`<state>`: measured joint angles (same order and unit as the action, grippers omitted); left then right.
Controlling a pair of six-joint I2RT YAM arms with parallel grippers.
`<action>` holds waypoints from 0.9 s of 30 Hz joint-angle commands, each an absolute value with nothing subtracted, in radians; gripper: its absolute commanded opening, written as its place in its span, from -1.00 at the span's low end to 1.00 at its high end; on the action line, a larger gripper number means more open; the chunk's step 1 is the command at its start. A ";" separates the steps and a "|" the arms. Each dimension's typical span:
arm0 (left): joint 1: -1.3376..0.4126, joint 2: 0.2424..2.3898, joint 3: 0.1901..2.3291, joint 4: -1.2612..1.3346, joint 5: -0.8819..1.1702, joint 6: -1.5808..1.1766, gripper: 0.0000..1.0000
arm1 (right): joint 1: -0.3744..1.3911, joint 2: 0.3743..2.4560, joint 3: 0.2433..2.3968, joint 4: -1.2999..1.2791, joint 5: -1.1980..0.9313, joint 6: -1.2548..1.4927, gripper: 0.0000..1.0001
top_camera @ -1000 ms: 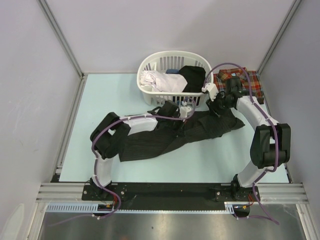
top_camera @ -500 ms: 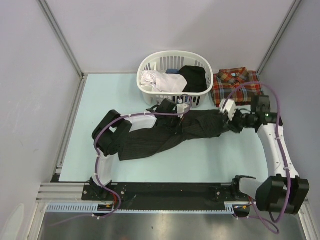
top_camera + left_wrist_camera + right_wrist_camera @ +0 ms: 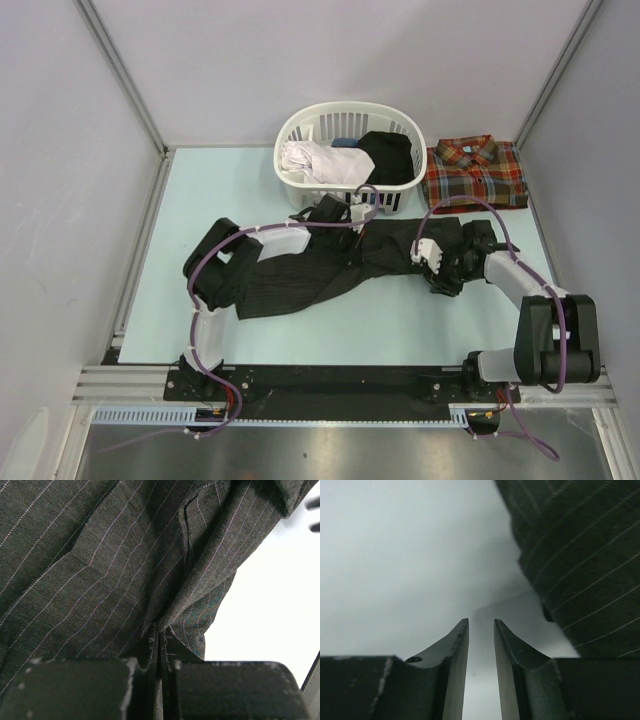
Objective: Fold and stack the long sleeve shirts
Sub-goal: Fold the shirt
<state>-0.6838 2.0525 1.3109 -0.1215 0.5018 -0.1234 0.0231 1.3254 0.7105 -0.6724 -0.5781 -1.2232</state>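
The black pinstriped shirt (image 3: pixel 330 270) lies crumpled and stretched across the middle of the table. My left gripper (image 3: pixel 365 222) is shut on a fold of its cloth near its middle; the left wrist view shows the cloth (image 3: pixel 115 570) pinched between the closed fingers of the gripper (image 3: pixel 160 645). My right gripper (image 3: pixel 438 280) is low at the shirt's right end, with the fingers slightly apart and empty. In the right wrist view the gripper (image 3: pixel 481 625) is over bare table, with the shirt (image 3: pixel 580 565) just to its upper right. The plaid shirt (image 3: pixel 473 172) lies folded at the back right.
A white laundry basket (image 3: pixel 300 190) with white, blue and black clothes stands at the back centre, just behind my left gripper. Grey walls and metal rails close in the table on three sides.
My right arm has swung from beside the basket and plaid shirt toward the near side and now sits low at the black shirt's right end. The left gripper has stayed put.
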 commanded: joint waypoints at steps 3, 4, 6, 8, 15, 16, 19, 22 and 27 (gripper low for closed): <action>-0.670 2.045 1.335 -0.112 0.499 -0.120 -1.00 | 0.029 1.416 0.722 -0.446 -0.537 -1.163 -0.34; -0.669 2.042 1.335 -0.112 0.499 -0.120 -1.00 | 0.031 1.426 0.733 -0.445 -0.535 -1.158 -0.31; -0.670 2.042 1.333 -0.113 0.500 -0.118 -1.00 | 0.029 1.436 0.744 -0.442 -0.531 -1.155 -0.30; -0.670 2.040 1.330 -0.113 0.502 -0.118 -1.00 | 0.029 1.431 0.749 -0.442 -0.532 -1.158 -0.29; -0.669 2.040 1.328 -0.118 0.495 -0.114 -1.00 | 0.028 1.448 0.770 -0.419 -0.543 -1.140 -0.21; -0.670 2.042 1.328 -0.117 0.495 -0.114 -1.00 | 0.029 1.451 0.772 -0.413 -0.543 -1.138 -0.18; -0.669 2.043 1.328 -0.118 0.495 -0.114 -1.00 | 0.029 1.476 0.776 -0.387 -0.543 -1.131 -0.13; -0.669 2.043 1.327 -0.120 0.497 -0.112 -1.00 | 0.029 1.494 0.776 -0.353 -0.538 -1.118 -0.09; -0.669 2.046 1.325 -0.120 0.499 -0.112 -1.00 | 0.043 1.531 0.779 -0.342 -0.532 -1.132 -0.11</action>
